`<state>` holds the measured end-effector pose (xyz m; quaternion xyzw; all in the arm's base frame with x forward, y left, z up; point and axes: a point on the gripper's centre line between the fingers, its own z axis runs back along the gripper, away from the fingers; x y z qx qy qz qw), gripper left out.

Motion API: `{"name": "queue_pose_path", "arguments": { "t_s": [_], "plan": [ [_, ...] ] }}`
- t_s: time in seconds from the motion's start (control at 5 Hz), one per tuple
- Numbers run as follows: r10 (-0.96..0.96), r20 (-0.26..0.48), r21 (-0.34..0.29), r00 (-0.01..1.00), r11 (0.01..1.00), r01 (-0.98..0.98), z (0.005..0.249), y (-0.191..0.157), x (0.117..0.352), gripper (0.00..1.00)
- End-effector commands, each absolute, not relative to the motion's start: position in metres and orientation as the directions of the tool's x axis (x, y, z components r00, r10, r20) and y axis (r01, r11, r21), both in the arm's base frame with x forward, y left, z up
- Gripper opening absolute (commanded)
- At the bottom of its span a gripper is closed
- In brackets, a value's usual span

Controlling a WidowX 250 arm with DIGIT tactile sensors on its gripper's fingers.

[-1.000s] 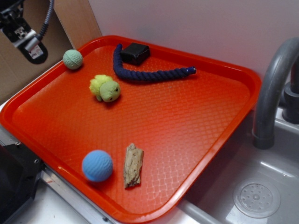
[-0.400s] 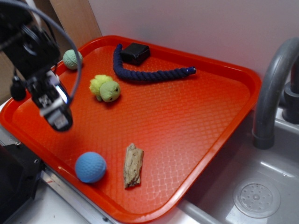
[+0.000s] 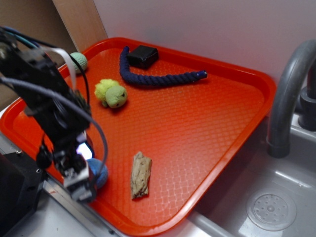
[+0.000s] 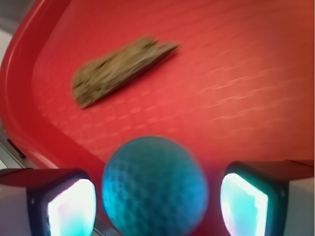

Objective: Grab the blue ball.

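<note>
Black boxy robot arm [image 3: 47, 98], thin black cables looping along it, one flat white ribbon, glowing gripper [image 4: 157, 204] pads

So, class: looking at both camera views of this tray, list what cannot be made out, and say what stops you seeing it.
- Blue ball, exterior view: mostly hidden behind the arm and gripper.
- Ball's underside, wrist view: cut off by the bottom edge.
- Whether the fingers touch the ball: motion blur leaves it unclear.
- Pale green ball, exterior view: partly covered by the arm's cable.
- Wood piece, wrist view: its surface is blurred.
</note>
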<state>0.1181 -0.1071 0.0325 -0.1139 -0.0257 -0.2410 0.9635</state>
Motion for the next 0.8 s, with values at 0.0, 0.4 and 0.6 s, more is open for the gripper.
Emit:
{"name": "queue_pose_path", "arguments": {
  "t_s": [0.0,0.4,0.6],
  "plan": [
    [-0.44,0.12,-0.247,0.89,0.855,0.456,0.027,-0.111,0.101,0.0],
    [-0.353,0.213,-0.183,0.911,0.902,0.392,0.055,-0.087,0.128,0.0],
    [-0.288,0.162,-0.115,0.944,0.945,0.307,0.105,-0.051,0.145,0.0]
  ]
}}
